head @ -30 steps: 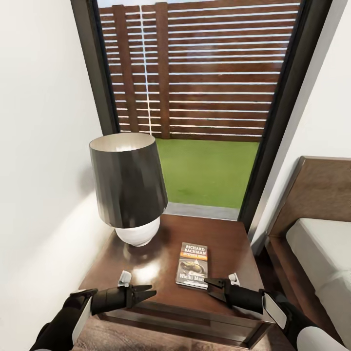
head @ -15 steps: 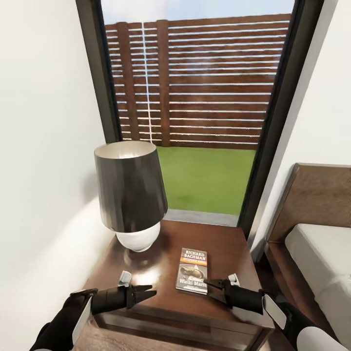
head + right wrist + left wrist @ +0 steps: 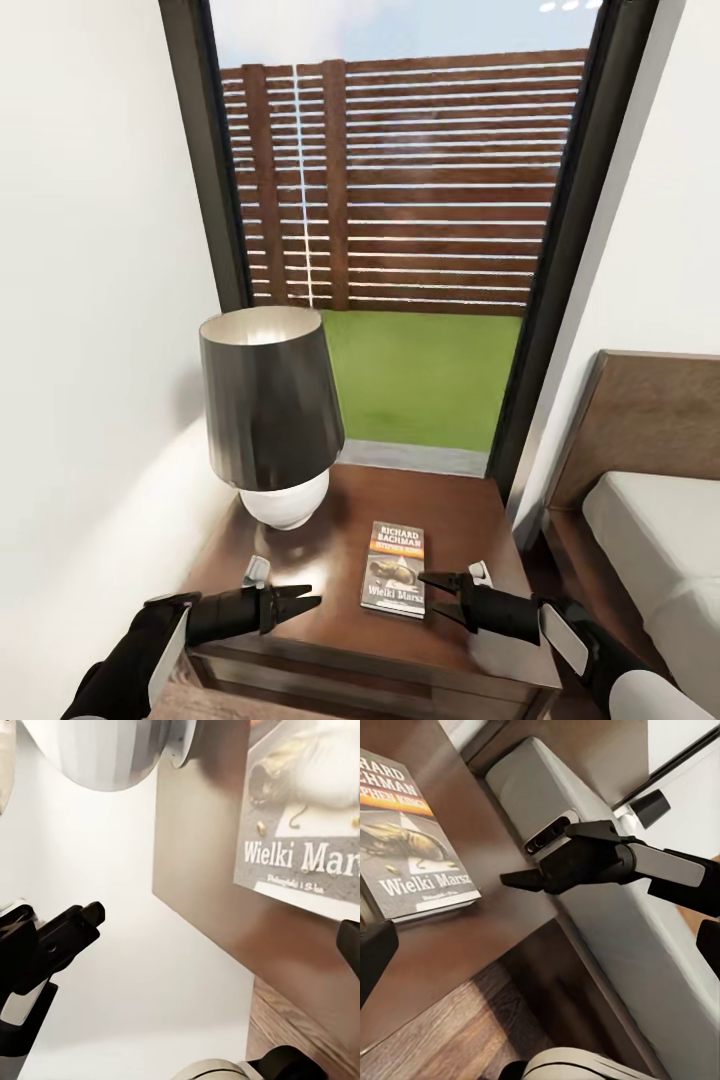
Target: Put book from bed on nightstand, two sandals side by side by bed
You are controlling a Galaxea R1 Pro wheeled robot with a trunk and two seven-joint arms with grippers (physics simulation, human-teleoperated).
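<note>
While the book (image 3: 397, 568) lies flat on the nightstand (image 3: 470, 510) front, cover up, lamp (image 3: 270, 405) behind-left, right gripper (image 3: 430, 590) just beside its near corner, jaws parted, empty, left gripper (image 3: 305, 600) apart, jaws parted, bed (image 3: 650, 520) at right.

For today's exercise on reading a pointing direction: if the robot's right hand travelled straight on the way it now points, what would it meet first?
Probably the left hand. The right hand points across the nightstand's front edge, beside the near end of the book, and the left hand faces it from the other side. Whether it would graze the book's corner is unclear.
</note>
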